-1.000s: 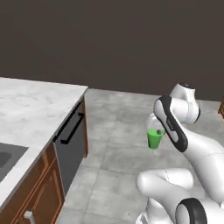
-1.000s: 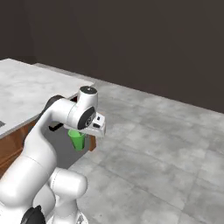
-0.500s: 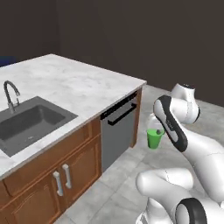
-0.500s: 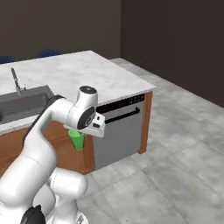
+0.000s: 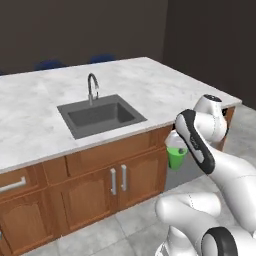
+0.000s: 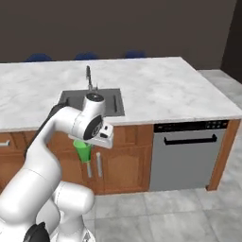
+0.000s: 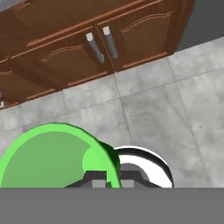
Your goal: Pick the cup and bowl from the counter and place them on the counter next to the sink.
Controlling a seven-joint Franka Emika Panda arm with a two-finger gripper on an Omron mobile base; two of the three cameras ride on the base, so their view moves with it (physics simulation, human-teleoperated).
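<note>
cup (image 5: 176,157) clamped upright between the jaws.

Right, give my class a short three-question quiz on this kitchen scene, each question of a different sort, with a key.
1. True or false: the cup stands on the counter.
2. Multiple choice: what lies right of the sink in the right base view, under the counter edge? A) a fridge B) a dishwasher C) an open shelf
3. Fill in: the faucet rises from the sink's ____ rim, the one away from the cabinet doors.

Key
1. False: the pincer holds it in the air, lower than the counter top and in front of the cabinets.
2. B
3. Far (back)
</note>
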